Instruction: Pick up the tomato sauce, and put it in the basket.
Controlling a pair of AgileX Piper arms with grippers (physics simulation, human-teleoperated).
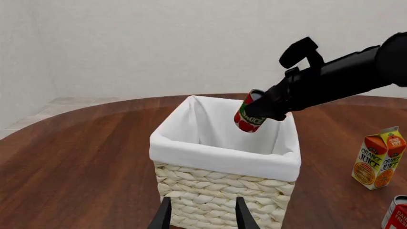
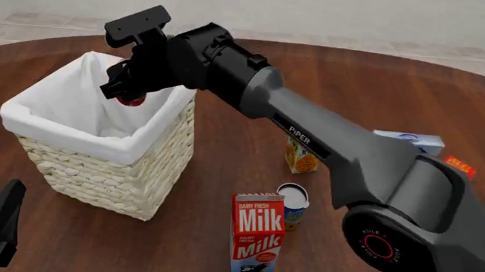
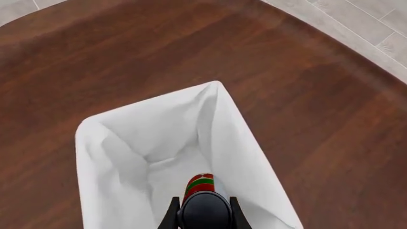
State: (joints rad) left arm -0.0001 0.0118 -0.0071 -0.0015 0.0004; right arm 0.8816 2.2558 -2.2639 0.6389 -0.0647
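The tomato sauce [image 2: 130, 100], a small red can with a green band, hangs tilted just above the opening of the basket [image 2: 149, 167], near its far right rim. My right gripper [image 2: 124, 91] is shut on it. In the left wrist view the tomato sauce [image 1: 249, 117] shows in the right gripper [image 1: 258, 112] over the basket's white lining [image 1: 222, 152]. The right wrist view looks straight down: the can [image 3: 200, 183] sits between the fingers above the lined basket [image 3: 127, 129]. My left gripper [image 1: 203, 219] stands open and holds nothing, low on the near side of the basket.
A milk carton [image 2: 256, 244] and a blue-and-white can [image 2: 292, 201] stand to the right of the basket, with an orange juice carton [image 2: 302, 157] behind them. A white-and-blue box [image 2: 411, 141] and a small red pack [image 2: 459, 166] lie farther right.
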